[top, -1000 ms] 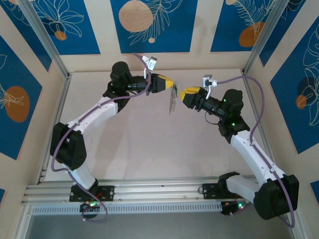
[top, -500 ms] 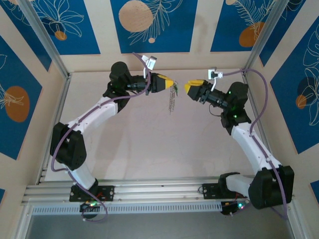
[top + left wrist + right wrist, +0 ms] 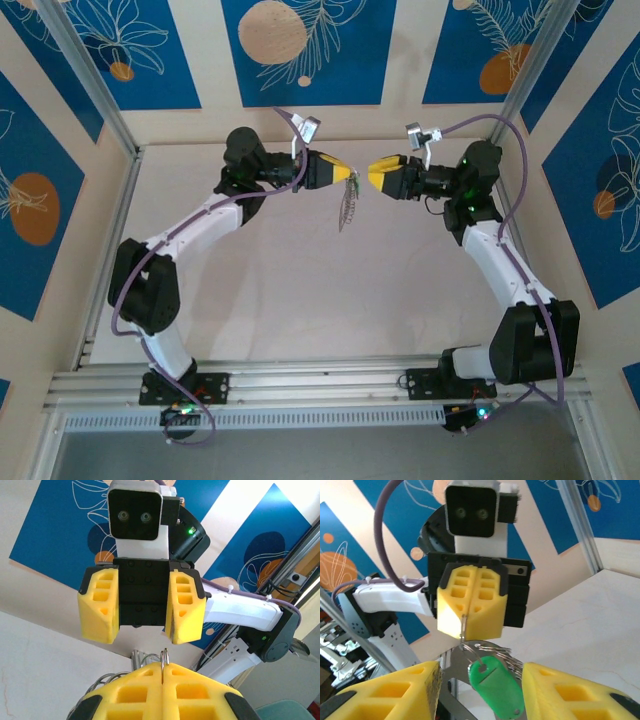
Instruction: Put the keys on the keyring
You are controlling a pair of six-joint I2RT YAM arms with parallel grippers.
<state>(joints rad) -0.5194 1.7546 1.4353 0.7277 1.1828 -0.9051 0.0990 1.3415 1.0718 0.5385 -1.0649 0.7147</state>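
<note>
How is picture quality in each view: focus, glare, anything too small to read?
Top view: even light, sharp, but the keyring is a tiny dangling glint. Left wrist view: the right gripper is crisp, right edge washes out bright. Right wrist view: the left gripper is sharp, the green key close-up slightly soft.

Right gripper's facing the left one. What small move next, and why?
Probably ease the right gripper forward slightly and close on the green-headed key. The left gripper is shut on the keyring, and the key hangs below it, framed by the right gripper's open jaws, seemingly untouched.
</note>
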